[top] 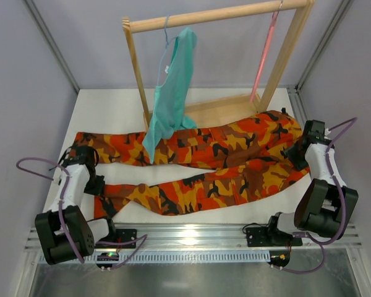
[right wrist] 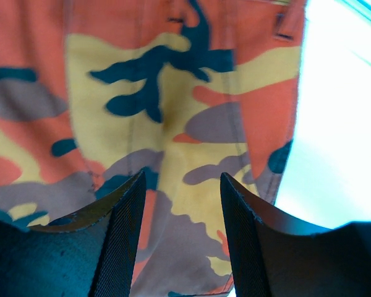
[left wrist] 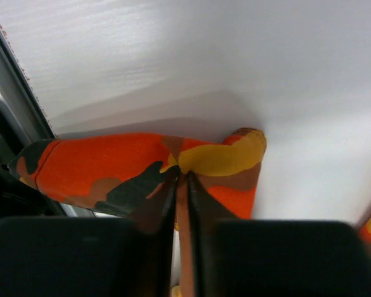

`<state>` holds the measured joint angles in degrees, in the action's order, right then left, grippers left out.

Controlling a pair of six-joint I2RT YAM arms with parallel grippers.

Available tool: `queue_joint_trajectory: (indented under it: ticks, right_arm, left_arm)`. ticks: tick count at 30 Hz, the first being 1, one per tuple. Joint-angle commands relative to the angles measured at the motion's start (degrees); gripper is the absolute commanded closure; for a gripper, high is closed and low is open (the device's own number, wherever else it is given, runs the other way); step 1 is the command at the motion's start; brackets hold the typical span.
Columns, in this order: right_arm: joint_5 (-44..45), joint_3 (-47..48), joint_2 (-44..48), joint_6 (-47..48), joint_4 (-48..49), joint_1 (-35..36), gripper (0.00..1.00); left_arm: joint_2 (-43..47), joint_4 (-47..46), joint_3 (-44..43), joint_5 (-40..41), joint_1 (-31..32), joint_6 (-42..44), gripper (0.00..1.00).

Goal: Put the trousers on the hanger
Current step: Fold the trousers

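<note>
Along the near edge of the desk (top: 111, 105) runs a metal rail (top: 191, 234) with both arm bases bolted to it. The trousers (top: 222, 154), in orange, red, yellow, brown and black camouflage, lie flat across the middle of the desk. The waist is toward the right edge and the two legs stretch out toward the left edge, with a strip of bare white desk between them. The nearer leg ends close to the left arm's base, and the farther leg runs on to the left side of the desk.

The left fingers (left wrist: 162, 213) are at the cuff end of the nearer leg. In the left wrist view they are clenched tight on a fold of the camouflage cloth, which bunches up between the tips, and a shadow shows on the desk behind it.

On the right, the right fingers (right wrist: 120, 241) stand well apart over the waist part of the trousers. They are released and hold nothing, with patterned cloth filling the gap between them. Whether their tips touch the cloth cannot be told.

At the far edge of the desk stands a wooden rack (top: 222, 15). A teal garment (top: 173, 93) hangs on a thin hanger (top: 167, 31) toward the left end of its rod, and its lower end drapes down onto the farther trouser leg. The pink hanger (top: 264, 52) hangs by its hook at the right end of the rod, bare and well apart from the trousers.
</note>
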<state>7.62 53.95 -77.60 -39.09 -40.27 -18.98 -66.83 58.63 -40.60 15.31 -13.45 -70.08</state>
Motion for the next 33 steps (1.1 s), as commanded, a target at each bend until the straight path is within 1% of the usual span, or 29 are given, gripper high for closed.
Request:
queue_joint_trajectory:
  ticks: [1, 2, 5, 7, 12, 16, 21, 23, 26, 27, 29, 33]
  right_arm:
    - [1.2, -1.5, 0.7, -3.2, 1.4, -4.7, 0.46]
    - [2.2, -1.4, 0.8, -3.2, 1.3, -5.8, 0.46]
    - [5.2, -2.2, 1.3, -3.1, 2.0, -9.4, 0.46]
    - [5.6, -4.2, 1.1, -2.9, 4.7, -10.7, 0.46]
    - [6.6, -6.8, -2.9, -3.8, 8.1, -13.0, 0.46]
    - [6.0, -8.6, -4.0, -4.9, 13.9, -13.2, 0.46]
    - [6.4, -7.8, -8.2, -6.2, 16.7, -13.2, 0.46]
    - [7.1, -7.0, -9.8, -6.3, 16.3, -13.2, 0.47]
    - [7.5, -6.8, -11.4, -6.0, 15.8, -13.2, 0.68]
    - [7.6, -7.1, -11.5, -6.1, 15.8, -13.2, 0.81]
    - [9.1, -6.9, -10.8, -6.3, 14.9, -13.2, 0.96]
    - [12.8, -4.8, -8.0, -6.1, 8.3, -13.1, 0.96]
  left_arm:
    - [0.6, -2.8, -2.4, 4.9, 0.0, 1.3, 0.88]
    - [1.1, -2.9, -3.6, 5.7, 0.1, 1.9, 1.0]
    - [1.5, -2.2, -7.2, 10.5, 0.0, 4.0, 1.0]
    - [1.4, -2.4, -8.4, 13.3, 0.0, 5.2, 1.0]
    - [0.0, -3.9, -10.1, 14.2, 0.1, 7.1, 1.0]
    - [-0.7, -4.7, -11.2, 15.9, 0.0, 9.3, 1.0]
    - [-0.2, -6.6, -11.3, 15.8, 0.0, 10.7, 1.0]
    - [0.0, -7.2, -11.3, 15.8, 0.1, 11.1, 1.0]
    - [0.8, -8.1, -11.4, 15.6, 0.2, 11.4, 1.0]
    - [1.1, -8.3, -11.5, 15.8, 0.0, 11.4, 1.0]
    - [1.3, -7.9, -12.4, 18.0, 0.0, 11.2, 1.0]
    - [-2.0, -4.8, -16.3, 23.5, 0.0, 11.5, 1.0]
